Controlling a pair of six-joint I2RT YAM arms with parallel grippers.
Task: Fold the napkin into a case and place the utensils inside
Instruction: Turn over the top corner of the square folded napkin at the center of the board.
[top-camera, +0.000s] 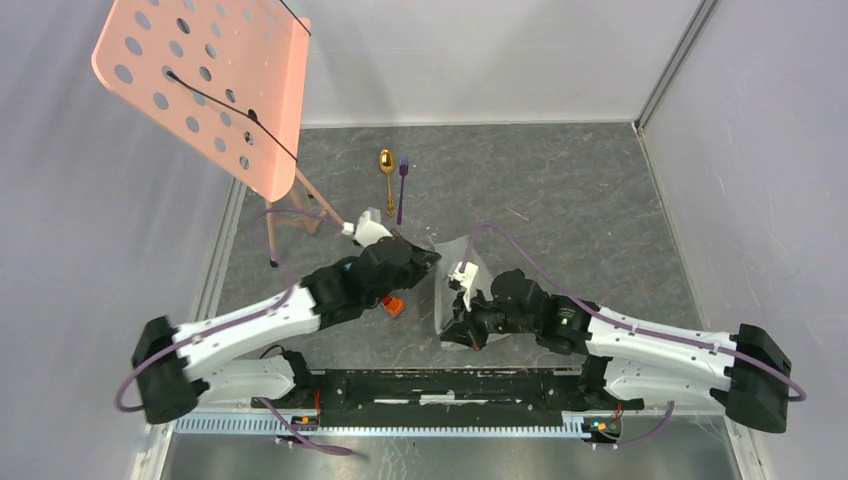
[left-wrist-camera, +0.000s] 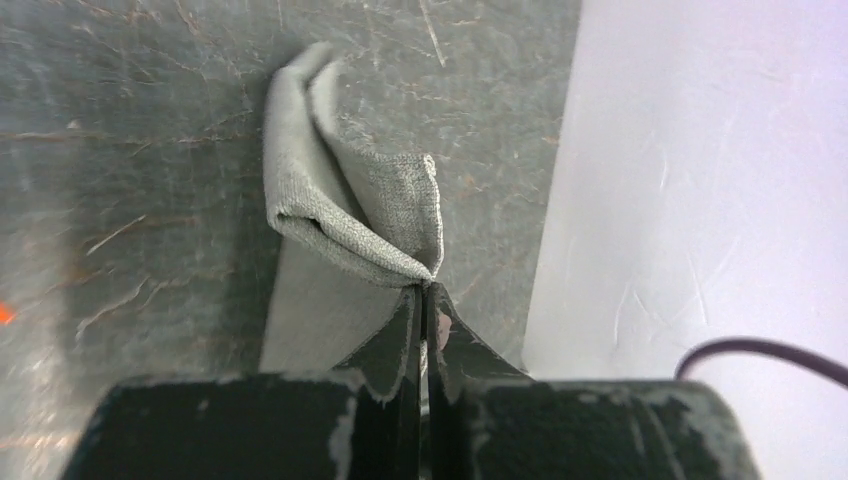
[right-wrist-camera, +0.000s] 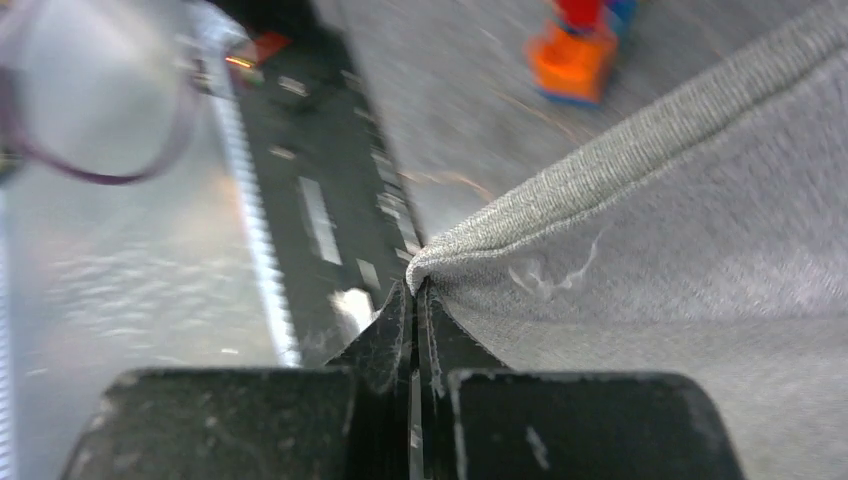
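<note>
The grey-green napkin (top-camera: 448, 285) hangs lifted between my two grippers in the middle of the table, mostly hidden by the arms in the top view. My left gripper (left-wrist-camera: 424, 292) is shut on a bunched corner of the napkin (left-wrist-camera: 350, 215), which droops in folds toward the table. My right gripper (right-wrist-camera: 416, 288) is shut on another hemmed corner of the napkin (right-wrist-camera: 640, 230), whose cloth spreads to the right. In the top view the left gripper (top-camera: 432, 258) is above the right gripper (top-camera: 452, 335). The gold spoon (top-camera: 387, 175) and purple fork (top-camera: 402, 185) lie side by side farther back.
A pink perforated music stand (top-camera: 215, 80) stands at the back left, its leg (top-camera: 320, 205) near my left arm. An orange toy block (top-camera: 394, 305) lies by the left arm, also in the right wrist view (right-wrist-camera: 575, 60). White walls enclose the table; the rail (top-camera: 440, 385) is at the near edge.
</note>
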